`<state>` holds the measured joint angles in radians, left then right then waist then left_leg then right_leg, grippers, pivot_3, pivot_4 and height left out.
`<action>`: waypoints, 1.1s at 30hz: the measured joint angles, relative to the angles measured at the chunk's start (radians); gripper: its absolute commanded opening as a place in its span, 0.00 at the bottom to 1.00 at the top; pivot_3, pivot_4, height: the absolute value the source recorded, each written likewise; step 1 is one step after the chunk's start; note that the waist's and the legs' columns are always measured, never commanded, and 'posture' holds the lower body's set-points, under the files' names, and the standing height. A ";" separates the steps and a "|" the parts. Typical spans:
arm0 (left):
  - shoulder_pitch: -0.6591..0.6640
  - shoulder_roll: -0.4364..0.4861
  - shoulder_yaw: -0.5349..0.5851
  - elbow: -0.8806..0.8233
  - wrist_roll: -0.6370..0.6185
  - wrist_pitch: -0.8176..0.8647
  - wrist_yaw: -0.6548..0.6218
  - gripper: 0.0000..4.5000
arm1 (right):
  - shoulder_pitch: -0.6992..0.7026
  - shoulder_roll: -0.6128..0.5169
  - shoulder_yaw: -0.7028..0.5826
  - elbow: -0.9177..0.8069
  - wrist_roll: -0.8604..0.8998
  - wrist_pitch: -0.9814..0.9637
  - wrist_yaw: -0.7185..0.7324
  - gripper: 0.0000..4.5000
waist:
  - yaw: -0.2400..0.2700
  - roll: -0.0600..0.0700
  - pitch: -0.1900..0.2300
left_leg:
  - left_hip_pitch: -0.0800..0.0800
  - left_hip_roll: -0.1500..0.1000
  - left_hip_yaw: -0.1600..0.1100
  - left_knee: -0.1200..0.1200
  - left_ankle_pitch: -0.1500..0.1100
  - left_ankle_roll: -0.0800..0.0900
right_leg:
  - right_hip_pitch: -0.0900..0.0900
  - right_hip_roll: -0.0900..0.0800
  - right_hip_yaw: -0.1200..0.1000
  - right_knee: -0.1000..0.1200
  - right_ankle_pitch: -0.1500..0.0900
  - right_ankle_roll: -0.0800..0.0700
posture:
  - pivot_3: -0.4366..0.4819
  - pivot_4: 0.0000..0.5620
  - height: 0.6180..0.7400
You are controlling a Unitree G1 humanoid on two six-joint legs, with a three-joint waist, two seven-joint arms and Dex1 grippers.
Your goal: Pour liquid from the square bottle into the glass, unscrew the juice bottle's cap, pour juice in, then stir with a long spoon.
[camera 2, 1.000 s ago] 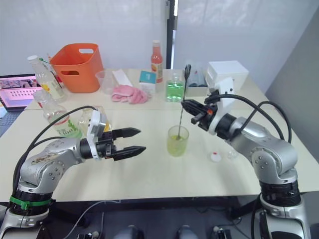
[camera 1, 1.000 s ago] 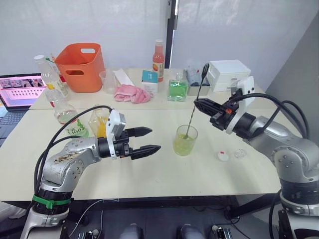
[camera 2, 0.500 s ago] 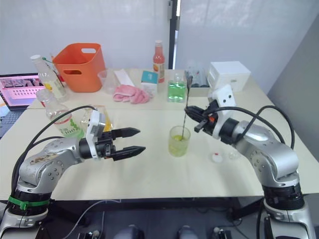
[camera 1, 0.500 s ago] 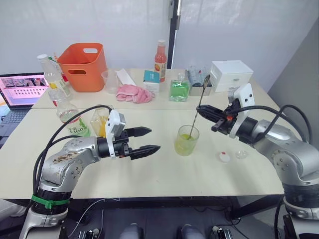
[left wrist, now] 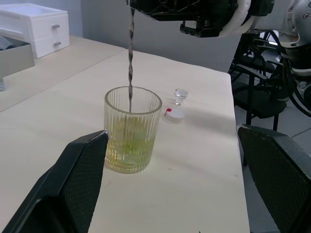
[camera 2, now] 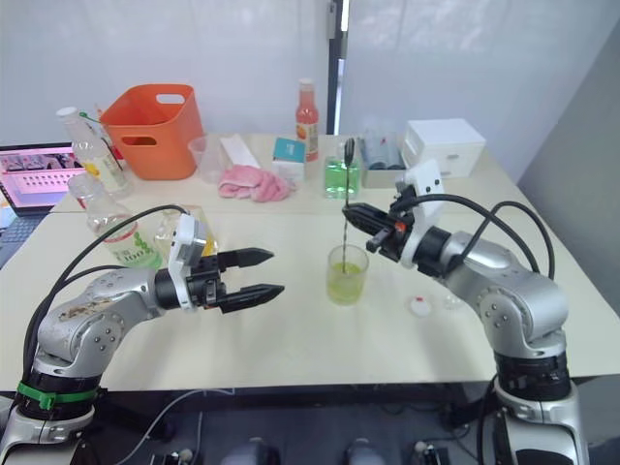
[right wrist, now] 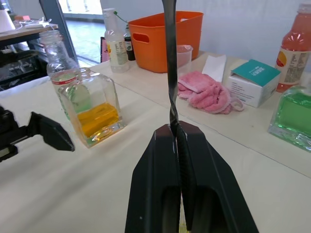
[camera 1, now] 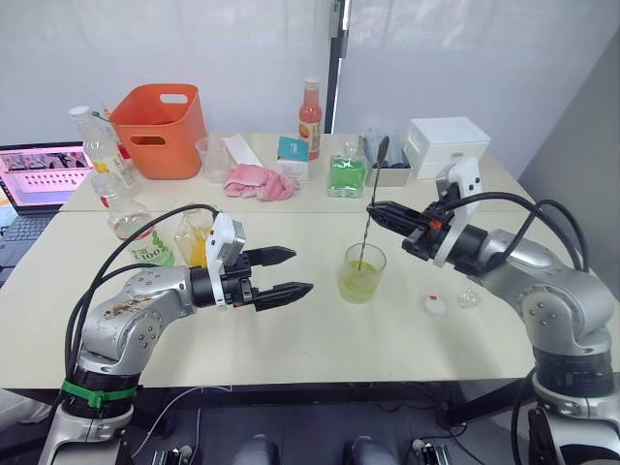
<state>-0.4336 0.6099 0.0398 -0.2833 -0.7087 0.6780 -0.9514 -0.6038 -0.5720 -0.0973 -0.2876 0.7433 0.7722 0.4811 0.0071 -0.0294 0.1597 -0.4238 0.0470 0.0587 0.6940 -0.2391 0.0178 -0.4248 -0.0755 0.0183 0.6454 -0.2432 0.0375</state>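
Right jaws (camera 1: 374, 209) pinch long spoon (camera 1: 371, 208), shaft end in glass (camera 1: 359, 272).

No lettering could be read with certainty. The juice bottle (camera 1: 147, 244) carried a green-and-white label with large green characters too small to make out, and the teal box (right wrist: 255, 73) bore an illegible white mark.

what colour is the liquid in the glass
Pale yellow-green in the glass, clearest in the left wrist view.
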 measured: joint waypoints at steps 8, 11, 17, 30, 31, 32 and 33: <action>-0.012 0.000 0.000 0.004 0.000 0.000 -0.001 0.99 | -0.001 0.006 0.006 0.074 -0.111 -0.102 0.048 0.00 | 0.001 0.000 0.000 | 0.000 0.000 0.000 0.000 0.000 0.000 | 0.000 0.000 0.000 0.000 0.000 0.000 | 0.48 0.27 0.79; -0.014 0.000 0.000 0.005 0.000 0.000 -0.001 0.99 | 0.008 -0.036 0.005 0.059 -0.118 -0.099 0.083 0.00 | 0.004 0.000 0.000 | 0.000 0.000 0.000 0.000 0.000 0.000 | 0.000 0.000 0.000 0.000 0.000 0.000 | 0.48 0.27 0.79; -0.014 0.000 0.000 0.006 0.001 0.000 -0.001 0.99 | 0.043 -0.118 -0.005 -0.049 -0.054 -0.010 0.148 0.00 | 0.003 0.000 0.000 | 0.000 0.000 0.000 0.000 0.000 0.000 | 0.000 0.000 0.000 0.000 0.000 0.000 | 0.48 0.27 0.79; -0.014 0.000 -0.001 0.006 0.002 0.000 -0.001 0.99 | -0.024 0.007 -0.025 0.012 -0.075 -0.042 0.058 0.00 | 0.003 0.000 0.000 | 0.000 -0.001 0.000 0.000 0.000 0.000 | 0.000 -0.001 0.000 0.000 0.000 0.000 | 0.48 0.27 0.79; -0.014 0.000 -0.001 0.006 0.002 0.000 -0.001 0.99 | -0.024 0.009 -0.024 0.030 -0.095 -0.056 0.058 0.00 | 0.004 0.000 0.000 | 0.000 -0.001 0.000 0.000 0.000 0.000 | 0.000 -0.001 0.000 0.000 0.000 0.000 | 0.48 0.27 0.79; -0.014 0.000 -0.001 0.006 0.002 0.000 -0.001 0.99 | -0.024 0.009 -0.023 0.043 -0.108 -0.070 0.059 0.00 | 0.004 0.000 0.000 | 0.000 -0.001 0.000 0.000 0.000 0.000 | 0.000 -0.001 0.000 0.000 0.000 0.000 | 0.48 0.27 0.79; -0.014 0.000 -0.001 0.006 0.002 0.000 -0.002 0.99 | -0.024 0.009 -0.023 0.052 -0.121 -0.084 0.061 0.00 | 0.004 0.000 0.000 | 0.000 -0.001 0.000 0.000 0.000 0.000 | 0.000 -0.001 0.000 0.000 0.000 0.000 | 0.48 0.27 0.79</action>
<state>-0.4474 0.6099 0.0388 -0.2768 -0.7068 0.6780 -0.9530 -0.6276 -0.5631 -0.1198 -0.2361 0.6222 0.6885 0.5419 0.0107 -0.0294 0.1597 -0.4239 0.0463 0.0588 0.6940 -0.2391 0.0178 -0.4249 -0.0760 0.0181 0.6454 -0.2431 0.0376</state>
